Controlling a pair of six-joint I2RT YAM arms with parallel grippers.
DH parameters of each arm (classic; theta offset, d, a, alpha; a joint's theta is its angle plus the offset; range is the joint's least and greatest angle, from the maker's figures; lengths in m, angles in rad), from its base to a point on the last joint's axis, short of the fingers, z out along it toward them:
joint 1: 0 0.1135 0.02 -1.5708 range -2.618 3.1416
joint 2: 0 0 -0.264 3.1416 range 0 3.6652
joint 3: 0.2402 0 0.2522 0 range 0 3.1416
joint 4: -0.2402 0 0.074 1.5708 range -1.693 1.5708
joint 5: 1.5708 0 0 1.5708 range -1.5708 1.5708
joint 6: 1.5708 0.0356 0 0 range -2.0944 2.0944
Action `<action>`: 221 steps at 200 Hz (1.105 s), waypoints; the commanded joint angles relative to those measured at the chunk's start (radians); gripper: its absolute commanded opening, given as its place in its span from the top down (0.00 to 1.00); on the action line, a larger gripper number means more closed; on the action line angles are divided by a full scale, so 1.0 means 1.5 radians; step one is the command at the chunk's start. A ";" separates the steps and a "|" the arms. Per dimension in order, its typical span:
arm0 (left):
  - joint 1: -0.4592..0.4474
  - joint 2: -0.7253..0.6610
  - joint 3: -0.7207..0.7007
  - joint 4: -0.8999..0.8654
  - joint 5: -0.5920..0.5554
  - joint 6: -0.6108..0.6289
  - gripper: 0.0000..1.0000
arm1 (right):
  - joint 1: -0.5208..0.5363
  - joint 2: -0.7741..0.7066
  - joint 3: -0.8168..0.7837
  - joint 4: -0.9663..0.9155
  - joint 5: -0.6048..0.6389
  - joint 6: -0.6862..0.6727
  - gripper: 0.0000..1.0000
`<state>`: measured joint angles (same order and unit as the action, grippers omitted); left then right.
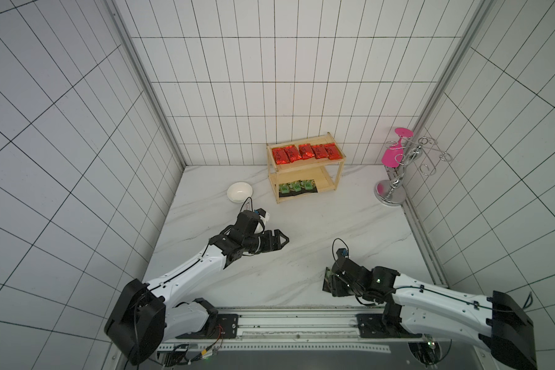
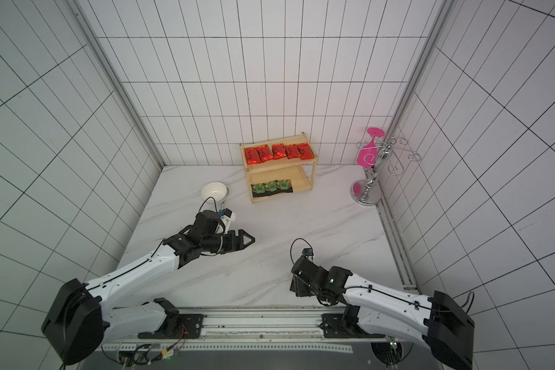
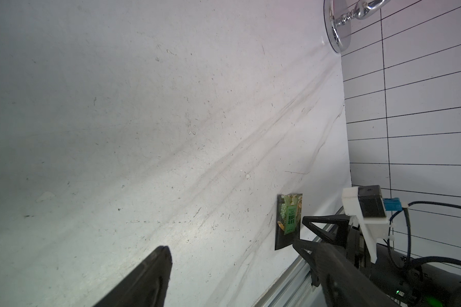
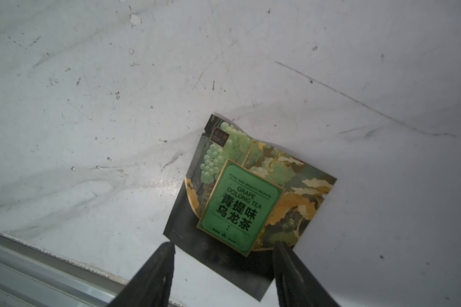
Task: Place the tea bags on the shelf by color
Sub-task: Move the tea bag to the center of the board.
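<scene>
Five red tea bags (image 1: 306,152) are being carried in a row on the upper board of the shelf (image 1: 308,167), which is being kept at the back of the desk (image 1: 302,230). Three black tea bags (image 1: 297,187) are being held side by side on the lower board. A fourth black tea bag (image 4: 245,191) is being left flat on the desk near its front edge, label up, well apart from the shelf. It is being straddled by the right gripper (image 4: 224,245), whose fingers (image 4: 165,255) are being held spread over the packet's near edge, not pinching it. The left gripper (image 1: 284,239) is being held above the desk, fingers spread wide with nothing between them. A white bowl (image 1: 239,191) and a chrome stand (image 1: 394,185) are being left to either side of the shelf.
</scene>
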<state>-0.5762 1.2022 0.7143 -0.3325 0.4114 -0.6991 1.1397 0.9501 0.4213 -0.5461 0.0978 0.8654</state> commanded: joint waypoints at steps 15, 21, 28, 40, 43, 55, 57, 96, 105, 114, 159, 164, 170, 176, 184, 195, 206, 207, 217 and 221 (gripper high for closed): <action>-0.003 0.010 0.004 0.021 0.009 0.005 0.11 | 0.006 0.000 -0.033 0.055 0.024 0.002 0.34; -0.003 0.011 0.003 0.025 0.012 0.003 0.11 | 0.005 0.008 -0.033 0.064 0.026 0.001 0.34; -0.003 0.014 0.001 0.027 0.016 0.001 0.11 | 0.005 0.017 -0.033 0.076 0.024 0.002 0.33; -0.002 0.018 0.000 0.027 0.019 0.000 0.11 | -0.001 0.040 -0.041 0.113 0.014 0.002 0.33; -0.002 0.019 -0.001 0.027 0.020 -0.002 0.11 | -0.006 0.047 -0.042 0.121 0.010 0.000 0.33; 0.001 0.020 -0.004 0.031 0.023 -0.002 0.11 | -0.016 0.076 -0.032 0.139 0.006 -0.010 0.33; 0.002 0.021 -0.005 0.032 0.024 -0.003 0.11 | -0.018 0.080 -0.030 0.142 0.006 -0.019 0.33; 0.015 0.024 -0.022 0.051 0.048 -0.008 0.11 | -0.091 0.193 -0.006 0.273 -0.059 -0.086 0.33; 0.016 0.026 -0.028 0.057 0.053 -0.010 0.12 | -0.104 0.232 0.012 0.299 -0.077 -0.102 0.33; 0.016 0.032 -0.036 0.067 0.059 -0.012 0.12 | -0.113 0.271 0.034 0.322 -0.093 -0.116 0.33; -0.010 0.152 -0.048 0.141 0.098 -0.028 0.19 | -0.174 0.312 0.079 0.399 -0.193 -0.141 0.36; -0.012 0.167 -0.048 0.149 0.103 -0.030 0.19 | -0.183 0.294 0.073 0.412 -0.205 -0.141 0.36; -0.013 0.183 -0.048 0.160 0.108 -0.033 0.20 | -0.192 0.271 0.061 0.429 -0.215 -0.140 0.37; -0.014 0.196 -0.046 0.169 0.110 -0.037 0.21 | -0.204 0.250 0.048 0.448 -0.227 -0.140 0.41; -0.016 0.207 -0.046 0.180 0.110 -0.040 0.22 | -0.228 0.228 0.028 0.486 -0.253 -0.140 0.46; -0.019 0.218 -0.041 0.186 0.105 -0.042 0.22 | -0.260 0.219 0.003 0.540 -0.288 -0.137 0.52; -0.026 0.227 -0.035 0.186 0.098 -0.041 0.23 | -0.287 0.234 -0.013 0.594 -0.322 -0.135 0.61; -0.026 0.227 -0.033 0.186 0.097 -0.041 0.23 | -0.290 0.235 -0.015 0.599 -0.324 -0.134 0.62; -0.032 0.236 -0.029 0.187 0.091 -0.041 0.25 | -0.311 0.264 -0.026 0.658 -0.355 -0.124 0.73; -0.034 0.239 -0.027 0.188 0.091 -0.042 0.26 | -0.319 0.277 -0.030 0.680 -0.367 -0.122 0.75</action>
<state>-0.6079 1.5394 0.6514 -0.1078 0.5514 -0.7589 0.7261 1.2976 0.4374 0.2539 -0.3042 0.6697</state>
